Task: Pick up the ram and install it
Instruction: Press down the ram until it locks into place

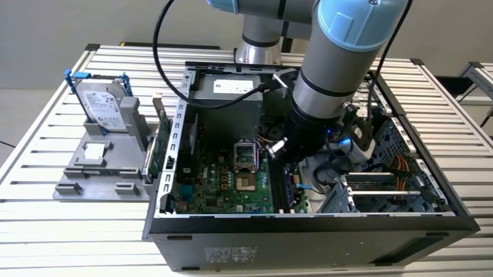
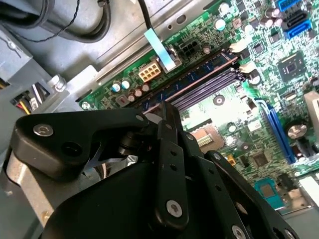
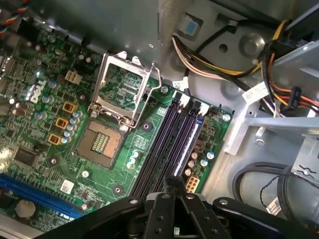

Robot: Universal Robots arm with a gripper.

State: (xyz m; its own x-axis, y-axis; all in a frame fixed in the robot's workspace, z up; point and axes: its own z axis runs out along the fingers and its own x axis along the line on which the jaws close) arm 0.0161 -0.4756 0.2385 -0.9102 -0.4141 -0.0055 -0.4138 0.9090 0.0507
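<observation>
- Exterior view: the arm [image 1: 339,75] reaches down into the open computer case [image 1: 308,222] on the counter [image 1: 77,231], over the memory slots
- Second wrist view: the fingers [image 2: 168,129] are narrow and seem to hold nothing; the ram [image 2: 199,78] appears to stand in the outermost slot
- First wrist view: the ram [image 3: 193,130] lies just ahead of the fingertips; I judge seating is in hand, which calls for an even downward press

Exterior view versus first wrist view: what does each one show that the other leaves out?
Exterior view's own: the robot arm, the slatted table and a hard drive standing on a grey stand beside the computer case. First wrist view's own: a white cable tag. Shared: the green motherboard with its open processor socket and dark memory slots.
</observation>
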